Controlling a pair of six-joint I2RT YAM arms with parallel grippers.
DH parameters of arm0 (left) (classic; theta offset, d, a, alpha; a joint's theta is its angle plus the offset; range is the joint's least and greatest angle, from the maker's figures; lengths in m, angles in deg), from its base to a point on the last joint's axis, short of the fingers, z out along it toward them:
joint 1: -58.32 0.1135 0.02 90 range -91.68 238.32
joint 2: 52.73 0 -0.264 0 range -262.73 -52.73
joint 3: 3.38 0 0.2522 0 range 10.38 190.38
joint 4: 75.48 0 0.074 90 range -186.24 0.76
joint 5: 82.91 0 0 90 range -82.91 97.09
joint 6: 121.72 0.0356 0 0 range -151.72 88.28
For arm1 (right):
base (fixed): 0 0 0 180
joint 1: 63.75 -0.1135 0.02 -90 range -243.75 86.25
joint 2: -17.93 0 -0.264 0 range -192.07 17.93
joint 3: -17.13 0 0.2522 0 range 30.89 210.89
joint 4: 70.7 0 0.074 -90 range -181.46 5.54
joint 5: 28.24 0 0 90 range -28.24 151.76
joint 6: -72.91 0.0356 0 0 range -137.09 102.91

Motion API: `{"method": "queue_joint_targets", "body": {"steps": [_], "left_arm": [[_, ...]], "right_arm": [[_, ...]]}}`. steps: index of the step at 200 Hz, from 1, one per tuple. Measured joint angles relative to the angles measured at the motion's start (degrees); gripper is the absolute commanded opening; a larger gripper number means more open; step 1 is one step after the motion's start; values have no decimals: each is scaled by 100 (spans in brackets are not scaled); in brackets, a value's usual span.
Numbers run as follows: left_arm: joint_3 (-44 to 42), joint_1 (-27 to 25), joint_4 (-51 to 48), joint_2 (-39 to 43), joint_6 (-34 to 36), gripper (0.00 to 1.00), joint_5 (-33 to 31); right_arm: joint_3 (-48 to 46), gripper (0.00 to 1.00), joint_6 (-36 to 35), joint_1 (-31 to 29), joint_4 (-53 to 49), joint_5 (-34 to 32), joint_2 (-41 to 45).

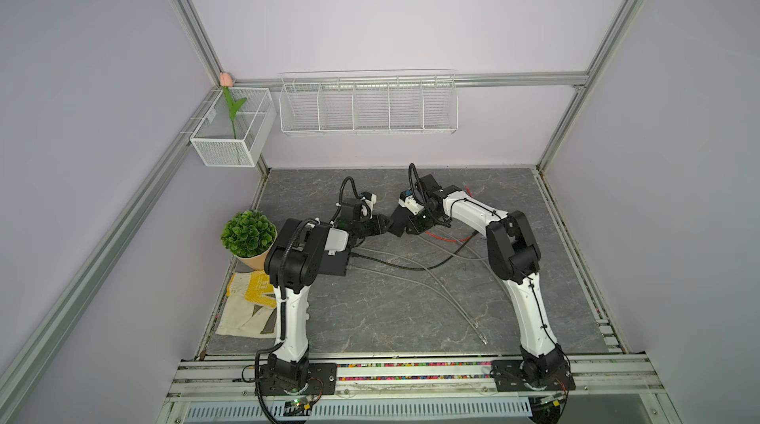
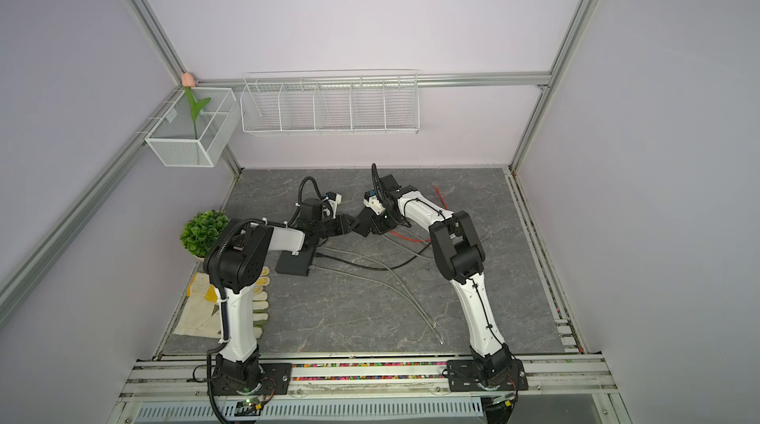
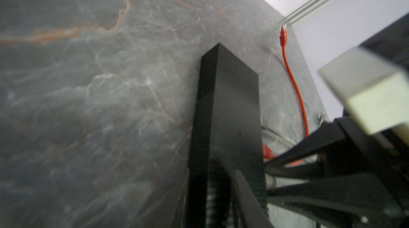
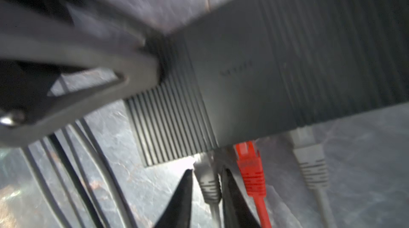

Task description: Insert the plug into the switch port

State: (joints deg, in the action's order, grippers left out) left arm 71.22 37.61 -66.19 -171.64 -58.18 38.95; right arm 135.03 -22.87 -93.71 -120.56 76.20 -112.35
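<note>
Your left fingers point(image 4: 132, 61) press on the one black switch point(image 4: 254, 72) on the tabletop point(image 1: 370, 311); whether they're closed you cannot tell. Three plugs sit in its edge: a red plug point(image 4: 250, 167) and two gray. Your right fingers point(image 4: 181, 198) stand parted astride one gray plug point(image 4: 207, 182)

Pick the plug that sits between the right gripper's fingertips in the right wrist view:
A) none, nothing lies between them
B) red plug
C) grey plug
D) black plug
C: in the right wrist view the grey plug lies between the two fingertips of the right gripper, at the edge of the switch, while the red plug sits beside it, outside the fingers.
</note>
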Motion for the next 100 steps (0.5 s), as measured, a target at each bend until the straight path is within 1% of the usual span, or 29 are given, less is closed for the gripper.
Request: {"method": "queue_joint_targets", "body": {"steps": [15, 42, 73, 100], "left_arm": [[-153, 103, -439, 323, 48, 37, -15], [-278, 201, -1169, 1062, 170, 38, -376], [-546, 188, -1447, 2155, 216, 39, -833], [-1038, 114, -1652, 3213, 282, 39, -1510]], "right_arm": [[-466, 35, -42, -44, 291, -133, 450], [-1351, 36, -70, -57, 708, -424, 1504], [-2323, 37, -46, -57, 1191, -804, 2719], [-3167, 39, 90, -52, 1661, -1147, 3672]]}}
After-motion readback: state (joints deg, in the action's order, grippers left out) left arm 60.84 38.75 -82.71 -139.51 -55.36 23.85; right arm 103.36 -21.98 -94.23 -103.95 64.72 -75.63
